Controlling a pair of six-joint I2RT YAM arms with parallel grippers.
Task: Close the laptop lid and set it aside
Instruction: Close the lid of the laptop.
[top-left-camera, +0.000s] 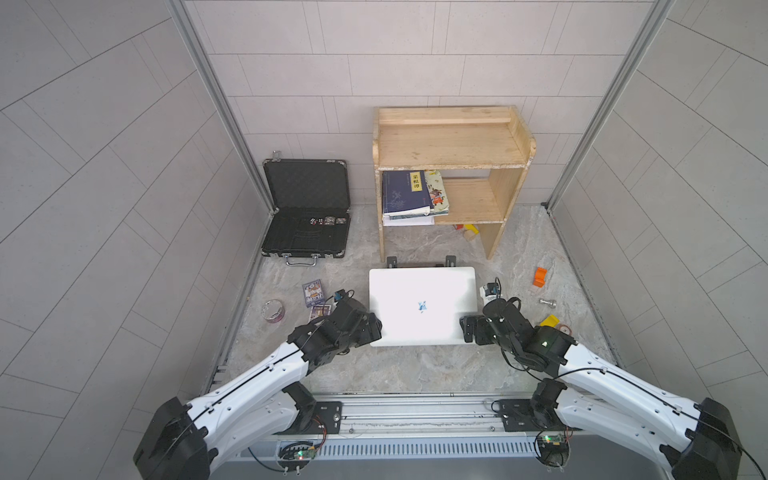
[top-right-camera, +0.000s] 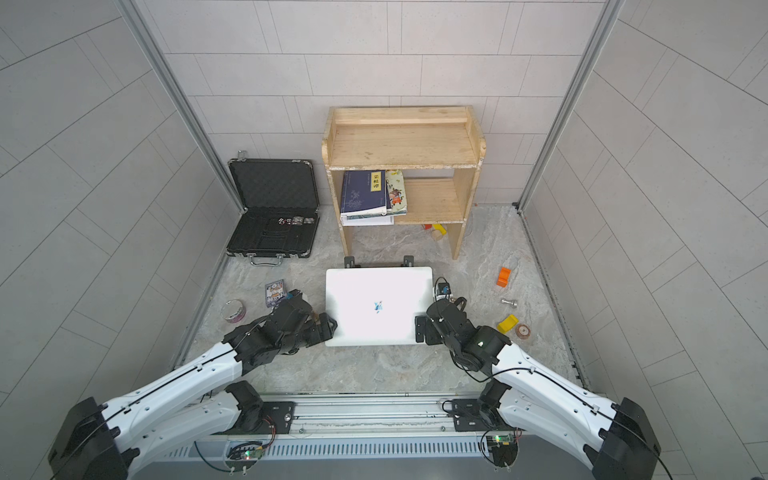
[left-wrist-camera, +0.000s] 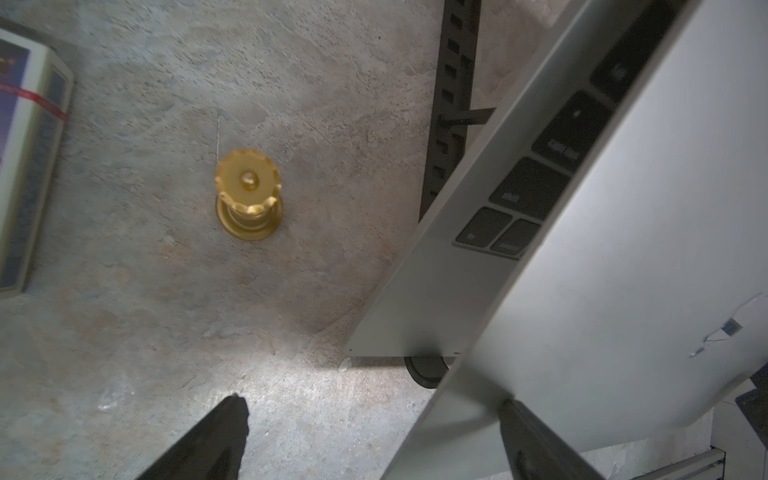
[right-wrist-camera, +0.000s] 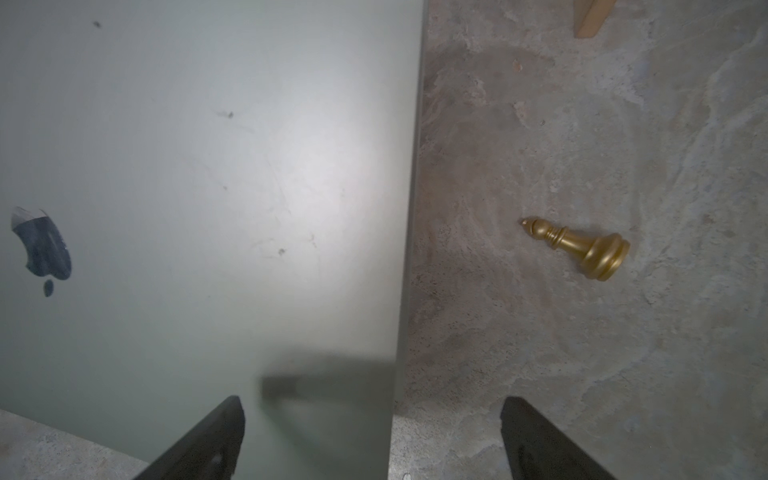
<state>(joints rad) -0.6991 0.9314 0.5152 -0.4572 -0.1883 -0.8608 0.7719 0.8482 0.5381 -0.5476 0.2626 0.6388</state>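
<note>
The silver laptop (top-left-camera: 419, 332) sits mid-table on a black stand (top-left-camera: 391, 262). Its laptop lid (top-left-camera: 422, 291), apple logo up, is folded far down. In the left wrist view a wedge of black keys (left-wrist-camera: 528, 195) still shows between the lid (left-wrist-camera: 623, 249) and the base (left-wrist-camera: 415, 299). My left gripper (top-left-camera: 374, 328) (left-wrist-camera: 374, 415) is open at the lid's left edge, with one finger (left-wrist-camera: 536, 440) against the lid's outer face. My right gripper (top-left-camera: 467, 330) (right-wrist-camera: 370, 415) is open astride the lid's right edge (right-wrist-camera: 409, 249), holding nothing.
An open black briefcase (top-left-camera: 305, 208) lies at the back left, and a wooden shelf (top-left-camera: 449, 141) with books (top-left-camera: 407, 195) stands behind the laptop. A card box (top-left-camera: 312, 293), tape roll (top-left-camera: 273, 311) and gold chess piece (left-wrist-camera: 248, 195) lie left. Right are an orange block (top-left-camera: 539, 277), bolt (top-left-camera: 547, 302) and fallen gold bishop (right-wrist-camera: 577, 247).
</note>
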